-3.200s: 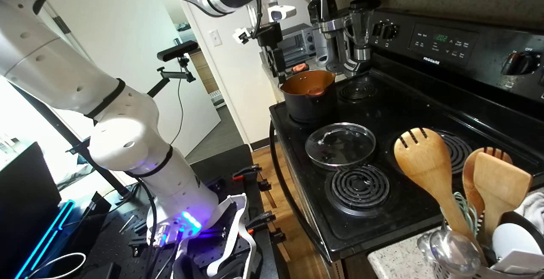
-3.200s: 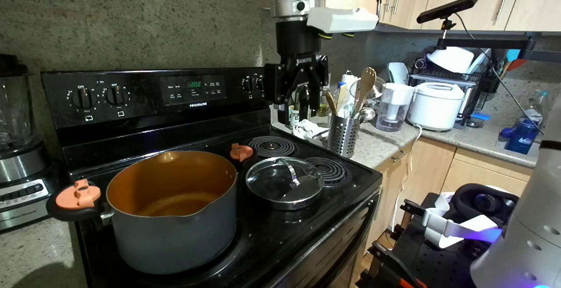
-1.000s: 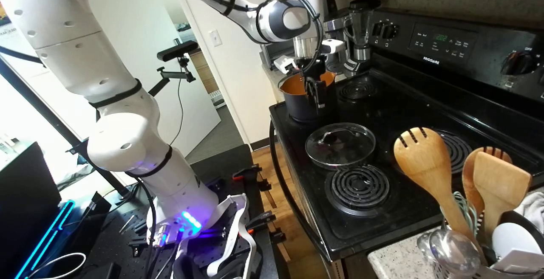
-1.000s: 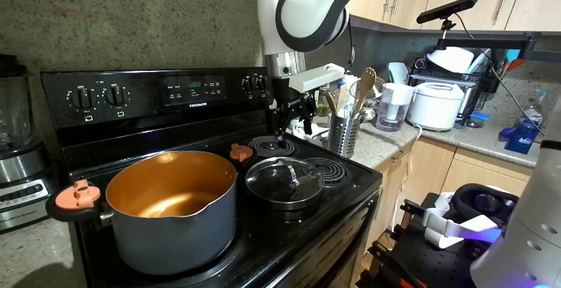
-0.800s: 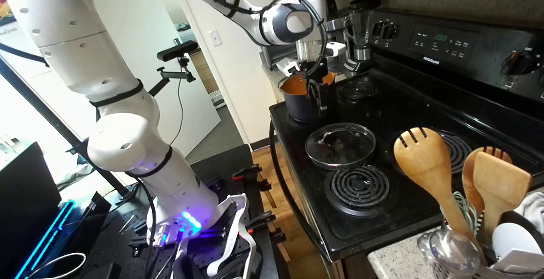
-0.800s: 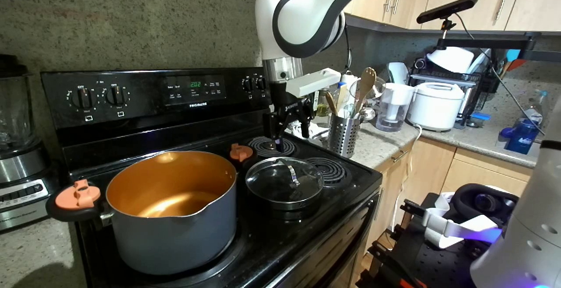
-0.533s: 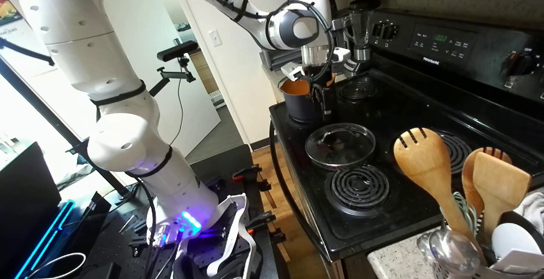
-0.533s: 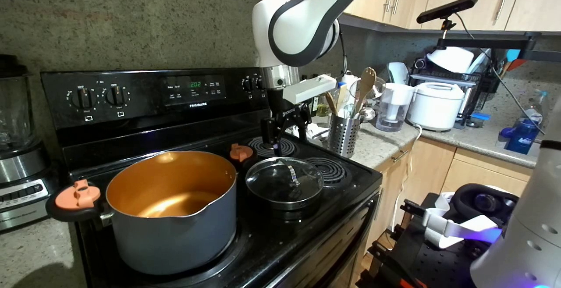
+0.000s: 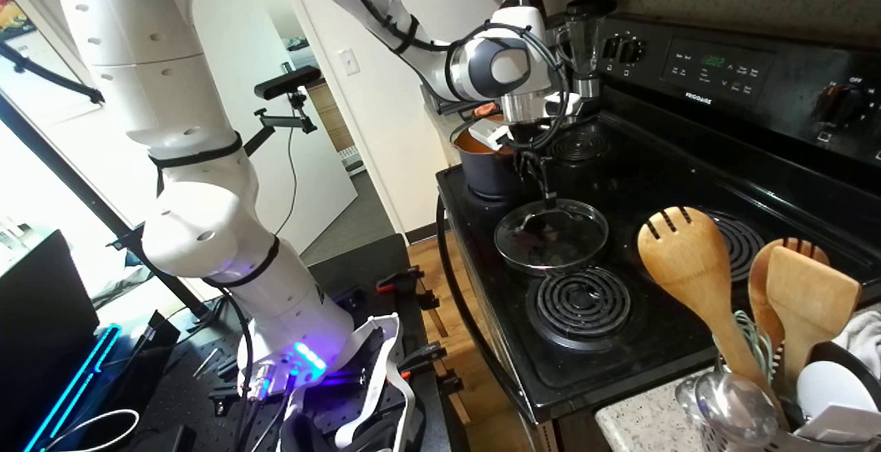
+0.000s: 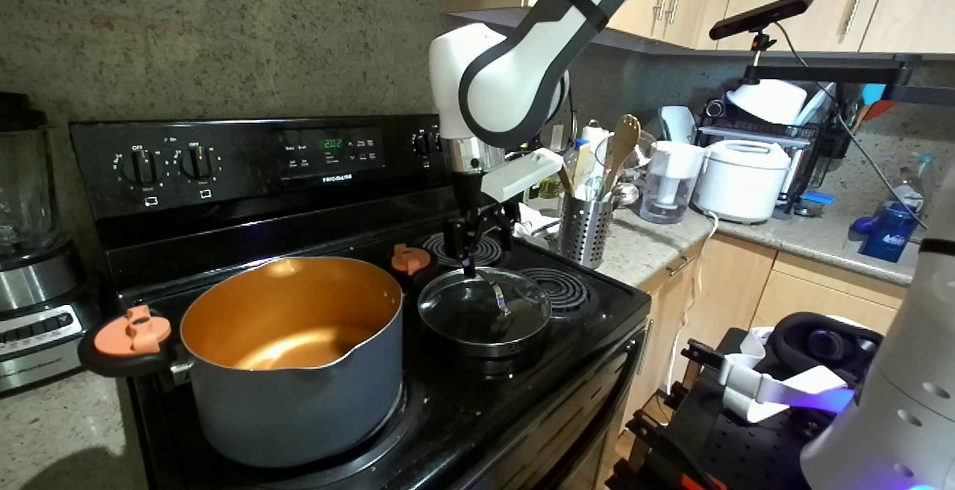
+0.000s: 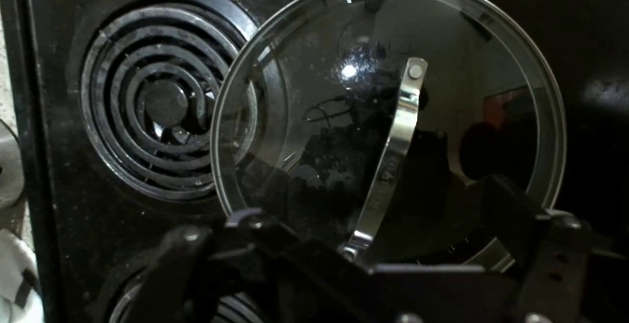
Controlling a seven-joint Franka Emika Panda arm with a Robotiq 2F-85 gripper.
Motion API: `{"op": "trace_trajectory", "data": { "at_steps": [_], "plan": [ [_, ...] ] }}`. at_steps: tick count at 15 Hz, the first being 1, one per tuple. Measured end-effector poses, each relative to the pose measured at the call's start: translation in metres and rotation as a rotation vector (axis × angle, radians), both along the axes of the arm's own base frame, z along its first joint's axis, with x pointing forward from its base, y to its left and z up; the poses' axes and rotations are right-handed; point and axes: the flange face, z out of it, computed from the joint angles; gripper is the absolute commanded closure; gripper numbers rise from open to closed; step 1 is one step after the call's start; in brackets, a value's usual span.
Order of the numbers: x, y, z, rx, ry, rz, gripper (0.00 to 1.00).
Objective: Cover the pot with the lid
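The lid (image 10: 471, 317) lies on the stove (image 10: 453, 402) near the pot (image 10: 302, 408), overlapping a burner (image 11: 168, 104) in the wrist view. Pot's uncovered — orange inside and all. The hand (image 10: 489, 256) hangs right over the lid, spread apart — can't tell whether it's touching.

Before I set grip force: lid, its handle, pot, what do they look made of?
Lid: probably clear glass, glossy; part of the burner shows through and reflections sit on it.
Handle: polished metal, maybe steel; bright silvery highlights run along the strip.
Pot: likely coated metal, judging by matte grey outside, glossy copper-orange inside; base metal unclear.
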Motion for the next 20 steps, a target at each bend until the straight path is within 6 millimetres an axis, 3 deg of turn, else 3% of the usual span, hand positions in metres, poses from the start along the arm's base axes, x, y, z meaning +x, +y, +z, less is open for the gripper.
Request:
{"op": "trace_trajectory", "data": {
  "at_steps": [11, 20],
  "plan": [
    [0.013, -0.011, -0.013, 0.065, -0.115, -0.027, 0.0],
    [0.008, -0.018, -0.032, 0.108, -0.093, -0.119, 0.0]
  ]
}}
